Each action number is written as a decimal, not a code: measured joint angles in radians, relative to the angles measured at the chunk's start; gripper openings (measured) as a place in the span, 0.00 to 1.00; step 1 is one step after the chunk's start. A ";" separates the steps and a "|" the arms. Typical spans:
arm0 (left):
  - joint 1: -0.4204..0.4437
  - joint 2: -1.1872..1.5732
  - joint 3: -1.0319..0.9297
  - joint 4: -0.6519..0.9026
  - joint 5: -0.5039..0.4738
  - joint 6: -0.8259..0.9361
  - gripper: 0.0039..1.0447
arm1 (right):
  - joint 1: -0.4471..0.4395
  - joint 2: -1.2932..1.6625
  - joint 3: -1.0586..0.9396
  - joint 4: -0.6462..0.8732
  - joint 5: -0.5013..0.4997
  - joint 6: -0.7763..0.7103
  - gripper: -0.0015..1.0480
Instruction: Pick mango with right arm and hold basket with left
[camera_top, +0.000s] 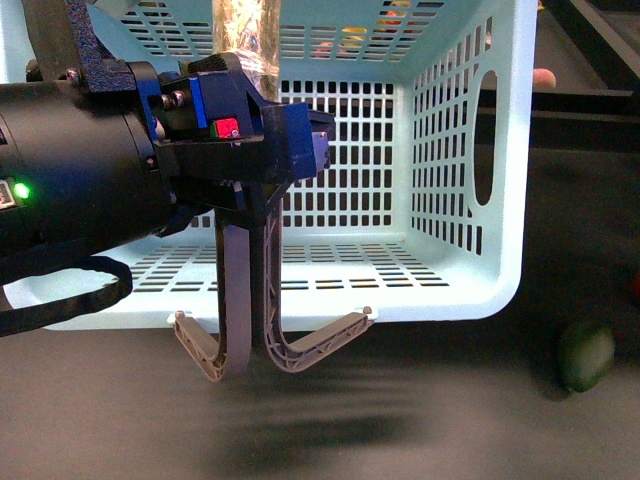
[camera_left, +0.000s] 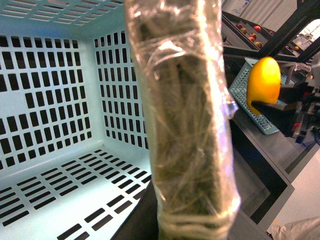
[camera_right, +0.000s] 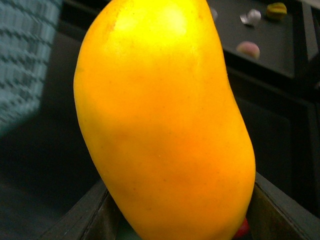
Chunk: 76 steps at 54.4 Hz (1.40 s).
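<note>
Right gripper (camera_right: 175, 220): jaws clamped on the mango (camera_right: 165, 125), I'd say. The fruit sits upright between the dark jaw faces and fills the right wrist view; the contact lines themselves are hidden under it. The left wrist view backs that up: mango (camera_left: 263, 85) off the table, seated in a dark gripper body, well off to the side of the basket.

Left gripper (camera_top: 240, 215): can't tell if it's closed. The front view shows the blue block with a red button up against the basket (camera_top: 470, 170), and the grey gripper fingers hang just below the block. Finger contact on the rim isn't visible. A plastic-wrapped fibrous post (camera_left: 185, 125) blocks the middle of the left wrist view; basket interior behind it looks empty.

Left arm pose: level, reaching across in front of the basket's open side, green light on.

Step, my read: pick looks done, hold probably in place. Next I'd carry the mango over toward the basket, keeping the left arm steady.

A dark-green fruit (camera_top: 586, 357) lies on the table past the basket's far corner from the left gripper.
</note>
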 joint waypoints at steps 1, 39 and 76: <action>0.000 0.000 0.000 0.000 0.000 0.000 0.08 | 0.019 -0.023 -0.010 0.005 0.002 0.035 0.57; 0.000 0.000 0.000 0.000 0.000 0.000 0.08 | 0.645 -0.050 0.052 0.130 0.299 0.532 0.57; -0.001 0.001 0.000 -0.003 0.002 0.001 0.08 | 0.744 0.061 0.145 0.182 0.483 0.580 0.92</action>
